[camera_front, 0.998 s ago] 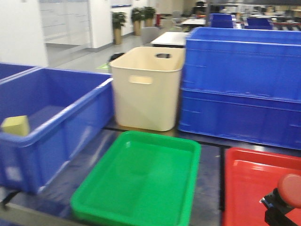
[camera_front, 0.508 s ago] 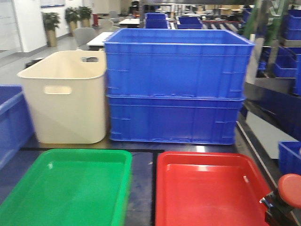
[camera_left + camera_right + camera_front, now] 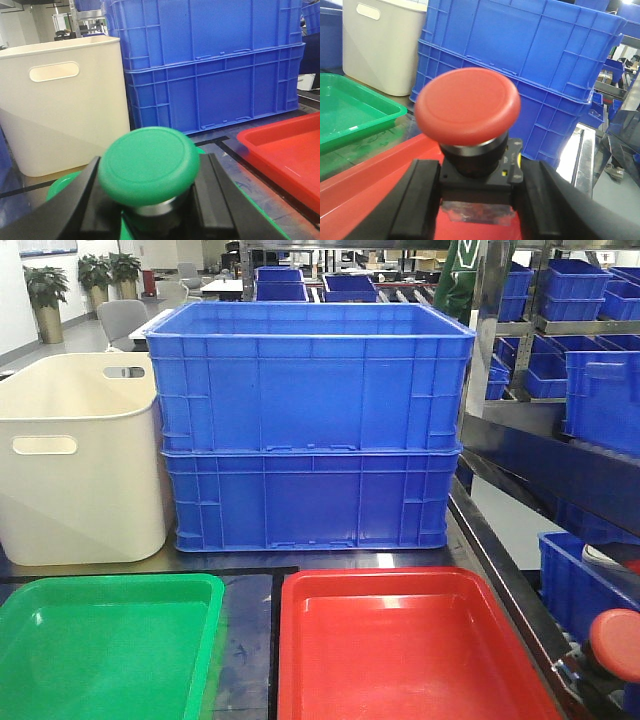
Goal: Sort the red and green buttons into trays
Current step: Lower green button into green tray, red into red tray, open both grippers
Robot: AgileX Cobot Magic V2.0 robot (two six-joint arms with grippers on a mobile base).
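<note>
While the left tool (image 3: pixel 152 196) grips the green button (image 3: pixel 149 165) over the green tray (image 3: pixel 100 585), the right tool (image 3: pixel 475 200) grips the red button (image 3: pixel 467 105) by the red tray (image 3: pixel 400 582)'s right rim; crates (image 3: pixel 310 440) and tub (image 3: pixel 80 480) wall the rear.

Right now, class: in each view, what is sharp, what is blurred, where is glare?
Front view: blue crates sharp, small glare spot at the red tray's rear rim, red button blurred at the edge. Left wrist view: green button soft, crates behind crisper. Right wrist view: red button soft-edged.

above green tray (image 3: pixel 100 650), red tray (image 3: pixel 400 660): open | behind: blue crates (image 3: pixel 310 430), cream tub (image 3: pixel 80 480) block | right: shelf rack (image 3: pixel 540 455) close
</note>
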